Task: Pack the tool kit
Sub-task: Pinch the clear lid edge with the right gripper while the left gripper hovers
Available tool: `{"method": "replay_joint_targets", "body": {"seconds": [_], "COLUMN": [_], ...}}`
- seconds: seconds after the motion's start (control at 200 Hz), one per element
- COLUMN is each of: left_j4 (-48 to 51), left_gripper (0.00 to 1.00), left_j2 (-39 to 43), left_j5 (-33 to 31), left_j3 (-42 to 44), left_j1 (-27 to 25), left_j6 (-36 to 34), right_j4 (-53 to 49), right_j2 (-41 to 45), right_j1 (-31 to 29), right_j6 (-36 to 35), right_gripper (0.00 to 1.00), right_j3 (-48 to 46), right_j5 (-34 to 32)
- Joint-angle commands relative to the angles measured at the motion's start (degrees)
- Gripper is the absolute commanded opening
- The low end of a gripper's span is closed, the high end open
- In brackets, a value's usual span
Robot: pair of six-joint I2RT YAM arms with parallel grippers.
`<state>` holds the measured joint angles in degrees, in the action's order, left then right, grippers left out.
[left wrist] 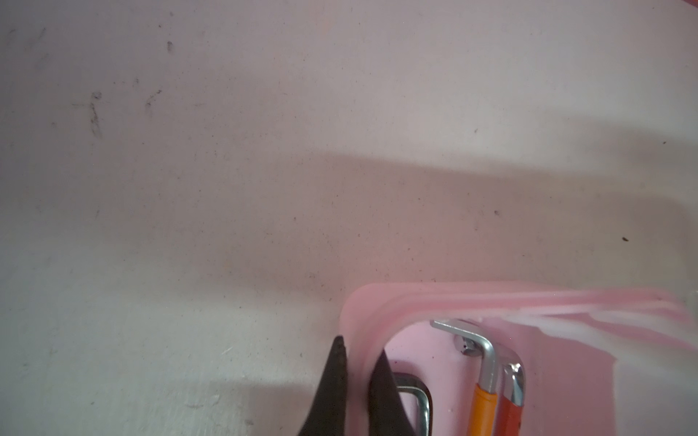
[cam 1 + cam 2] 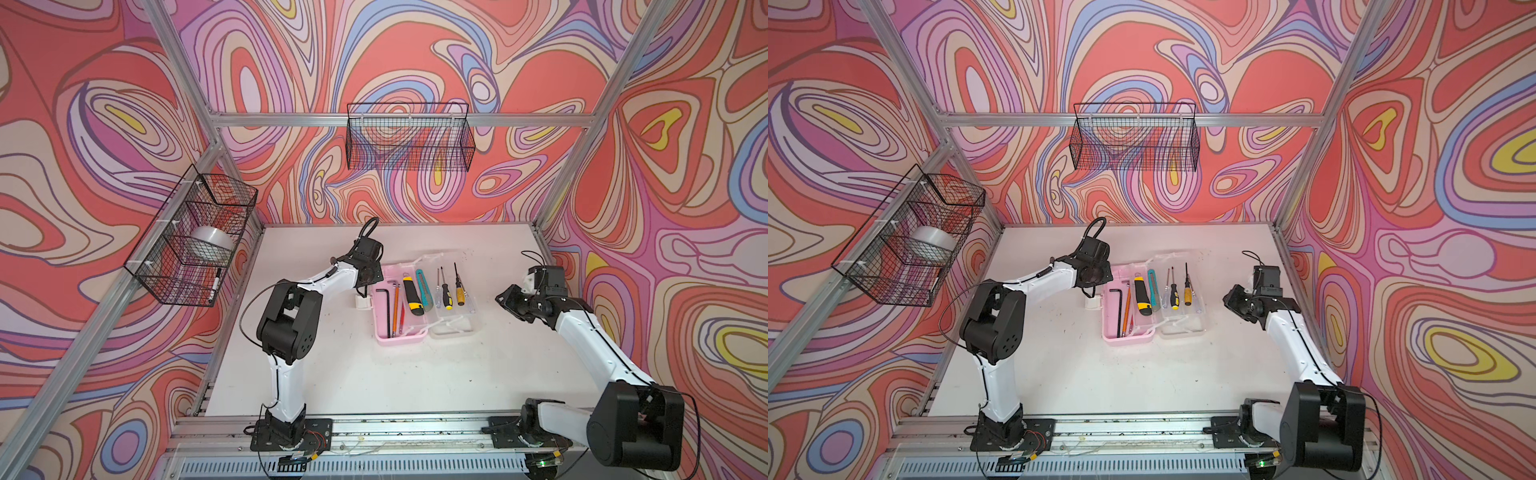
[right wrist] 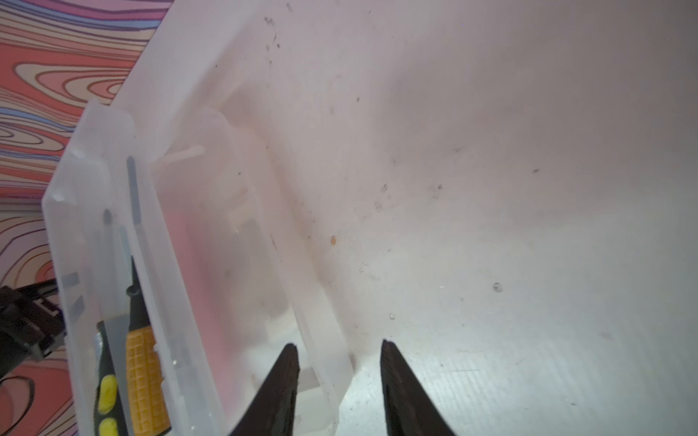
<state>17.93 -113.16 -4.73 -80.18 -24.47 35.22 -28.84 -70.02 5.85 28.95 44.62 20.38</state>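
Note:
The tool kit lies open mid-table in both top views: a pale-pink case (image 2: 401, 338) with its translucent lid (image 2: 454, 329) folded out flat to the right. Hex keys (image 2: 389, 307) lie in the pink half. A yellow-black knife (image 2: 412, 296) and a teal knife (image 2: 424, 289) lie near the hinge, and small screwdrivers (image 2: 447, 295) rest on the lid. My left gripper (image 1: 360, 345) is shut on the pink wall (image 1: 377, 302) at a far corner, beside the hex keys (image 1: 487, 362). My right gripper (image 3: 338, 342) is open and in the air to the right of the lid; a yellow screwdriver handle (image 3: 145, 377) shows through the lid.
A black wire basket (image 2: 191, 237) on the left wall holds a tape roll and a marker. Another wire basket (image 2: 409, 137) hangs on the back rail. A small white part (image 2: 362, 302) sits by the case's left side. The white table (image 2: 374, 374) is bounded by aluminium frame posts.

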Motion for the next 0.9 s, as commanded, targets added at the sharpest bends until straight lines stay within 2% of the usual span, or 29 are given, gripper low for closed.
{"method": "replay_joint_targets", "body": {"seconds": [0.0,0.366,0.741,0.896], "left_j4": [2.24,1.06,-0.01,0.00], "left_gripper": [0.00,0.00,0.00,0.00], "left_j2": [0.76,1.54,0.93,0.82], "left_j5": [-0.32,1.03,3.38,3.96], "left_j3": [1.95,3.25,3.89,3.95], "left_j1": [1.00,1.00,0.90,0.93], "left_j6": [0.64,0.79,1.41,1.42], "right_j4": [6.12,5.65,4.93,6.67], "right_j2": [0.48,-0.16,-4.92,-7.49], "right_j1": [-0.06,-0.63,-6.83,-6.99], "right_j6": [2.84,0.79,0.28,1.10], "right_gripper": [0.35,0.33,0.33,0.30], "right_j3": [-3.40,-8.26,-8.41,-9.02], "right_j5": [7.39,11.16,6.04,5.11]}}
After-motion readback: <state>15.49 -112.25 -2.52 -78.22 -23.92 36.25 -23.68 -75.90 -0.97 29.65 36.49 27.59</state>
